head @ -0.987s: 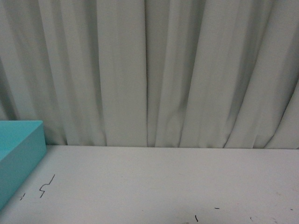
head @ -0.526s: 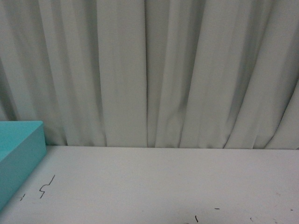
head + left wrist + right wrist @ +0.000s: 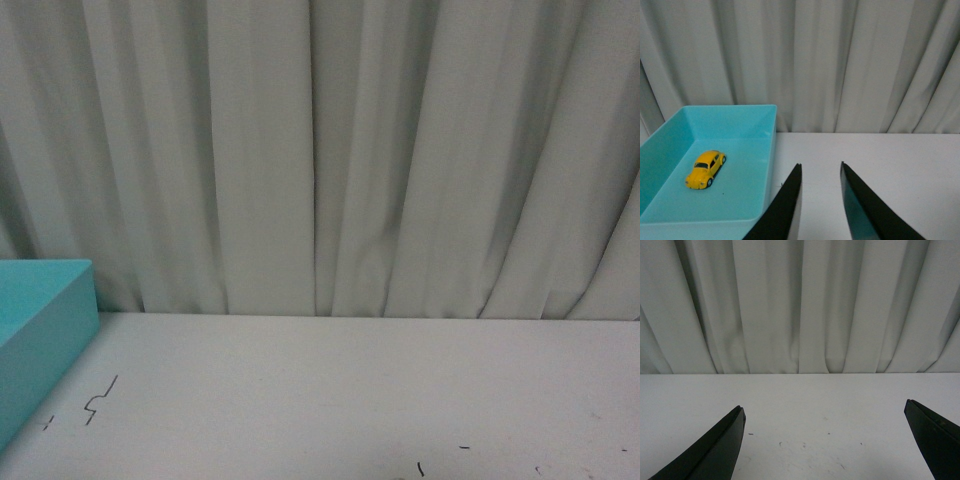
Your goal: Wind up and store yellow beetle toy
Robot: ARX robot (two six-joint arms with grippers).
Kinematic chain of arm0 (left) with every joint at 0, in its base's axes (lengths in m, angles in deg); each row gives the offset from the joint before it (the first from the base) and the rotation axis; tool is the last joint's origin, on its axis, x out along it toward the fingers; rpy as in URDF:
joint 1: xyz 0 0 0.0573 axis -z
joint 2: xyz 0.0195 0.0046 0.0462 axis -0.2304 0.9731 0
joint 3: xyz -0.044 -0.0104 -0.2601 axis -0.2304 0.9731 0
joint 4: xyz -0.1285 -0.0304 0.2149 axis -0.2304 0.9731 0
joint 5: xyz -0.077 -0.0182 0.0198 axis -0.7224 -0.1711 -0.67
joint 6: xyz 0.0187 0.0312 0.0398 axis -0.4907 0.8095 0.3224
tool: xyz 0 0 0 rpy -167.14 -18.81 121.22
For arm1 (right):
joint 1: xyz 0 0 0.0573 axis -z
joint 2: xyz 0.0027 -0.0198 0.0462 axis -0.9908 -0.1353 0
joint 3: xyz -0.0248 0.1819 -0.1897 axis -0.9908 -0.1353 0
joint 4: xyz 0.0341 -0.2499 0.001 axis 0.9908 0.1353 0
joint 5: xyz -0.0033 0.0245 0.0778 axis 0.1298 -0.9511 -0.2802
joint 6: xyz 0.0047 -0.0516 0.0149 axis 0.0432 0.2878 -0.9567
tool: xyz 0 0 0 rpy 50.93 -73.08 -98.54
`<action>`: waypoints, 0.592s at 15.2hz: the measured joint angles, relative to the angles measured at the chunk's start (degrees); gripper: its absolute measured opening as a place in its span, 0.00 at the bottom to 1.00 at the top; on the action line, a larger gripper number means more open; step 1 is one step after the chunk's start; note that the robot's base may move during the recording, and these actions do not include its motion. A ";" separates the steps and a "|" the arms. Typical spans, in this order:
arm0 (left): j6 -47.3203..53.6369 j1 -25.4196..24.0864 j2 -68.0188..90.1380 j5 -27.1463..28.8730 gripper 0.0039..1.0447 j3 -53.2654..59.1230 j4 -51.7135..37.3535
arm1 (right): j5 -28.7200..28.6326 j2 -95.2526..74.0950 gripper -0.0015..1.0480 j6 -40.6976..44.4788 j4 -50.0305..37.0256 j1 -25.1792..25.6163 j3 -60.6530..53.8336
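White matte table point(image 3: 340, 390) with small dark marks, backed by a pleated pale curtain point(image 3: 320, 150). Smooth turquoise rectangular bin point(image 3: 767, 150) at the table's left end holds the glossy yellow beetle toy point(image 3: 705, 169) on its floor. Left gripper point(image 3: 820, 172) beside the bin, jaws narrowly parted, empty; right gripper point(image 3: 824, 412) spread wide, empty.

No visible change in the front view: same teal bin point(image 3: 40, 320), same table point(image 3: 350, 390).
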 joint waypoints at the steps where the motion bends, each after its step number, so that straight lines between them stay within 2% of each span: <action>1: 0.00 0.00 0.00 0.00 0.33 0.00 0.00 | 0.00 0.00 0.94 0.00 0.00 0.00 0.00; 3: 0.02 0.00 0.00 0.00 0.59 0.00 0.00 | 0.00 0.00 0.94 0.00 0.00 0.00 0.00; 5: 0.00 0.00 0.00 0.00 0.79 0.00 0.00 | 0.00 0.00 0.94 0.00 0.00 0.00 0.00; 7: 0.09 0.00 0.00 0.00 0.96 0.00 0.00 | 0.00 0.00 0.94 0.00 0.00 0.00 0.00; 9: 0.04 0.00 0.00 0.00 0.93 0.00 0.00 | 0.00 0.00 0.94 0.00 0.00 0.00 0.00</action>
